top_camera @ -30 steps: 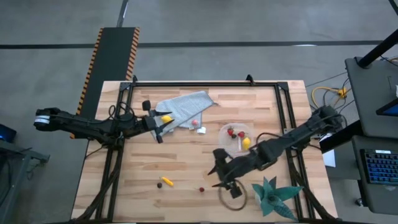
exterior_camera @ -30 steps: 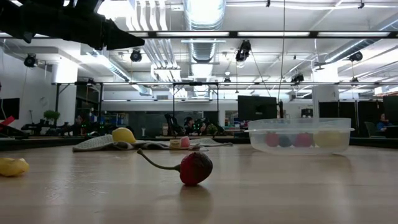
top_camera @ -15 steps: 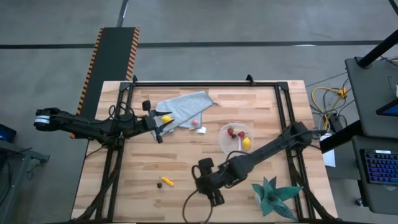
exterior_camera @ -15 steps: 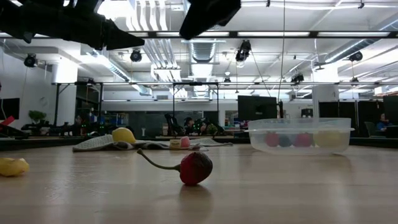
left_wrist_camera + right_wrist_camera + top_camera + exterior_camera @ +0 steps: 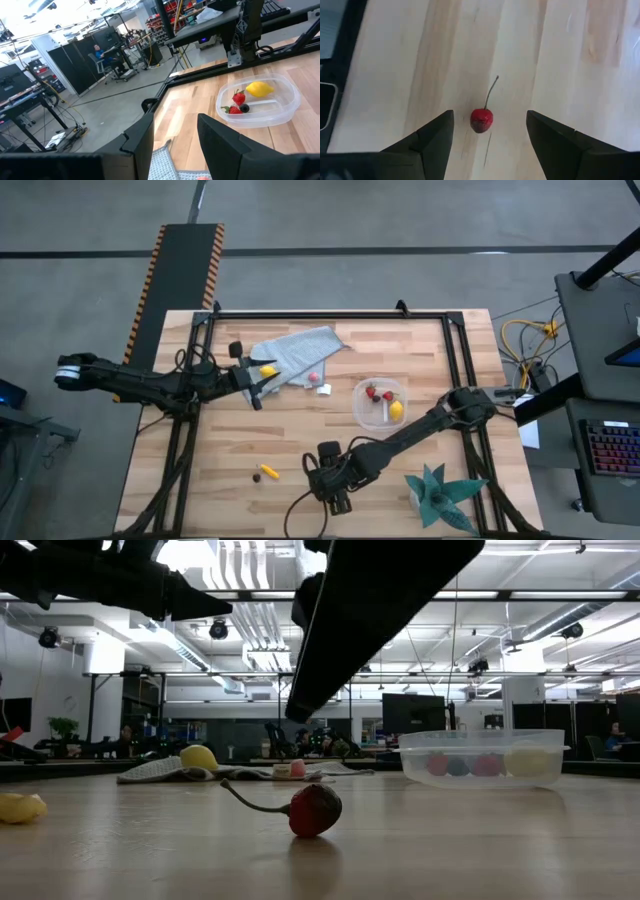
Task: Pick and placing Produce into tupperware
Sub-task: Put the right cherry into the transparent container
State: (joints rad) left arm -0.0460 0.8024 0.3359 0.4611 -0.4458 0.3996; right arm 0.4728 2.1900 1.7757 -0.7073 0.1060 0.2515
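Red cherry (image 5: pixel 481 120) w/ thin stem lies on the wooden table (image 5: pixel 300 425), centred in the gap between the right end effector (image 5: pixel 490 135) fingers, which stand apart w/ nothing held. Stem runs away from the fruit, roughly along the wood grain and between the fingers rather than across them, so closing on the round body looks feasible w/o catching the stem. Low view shows the cherry resting on the table, the right arm's dark bulk hanging above it, not touching.

Right arm is far nearer; the left end effector (image 5: pixel 250 385) sits well apart at the back-left by the grey-blue cloth (image 5: pixel 300 352), a lemon (image 5: pixel 266 370) just beside it. Its fingers show a gap in the left wrist view; they hold nothing.

Tupperware (image 5: pixel 380 402) is right of centre, already holding strawberries, a lemon and a dark berry. More produce lies front-left: an orange-yellow piece (image 5: pixel 268 472) w/ a dark bit beside it.

Hidden: from above, the right end effector covers the cherry entirely. Height above the fruit is hard to judge.
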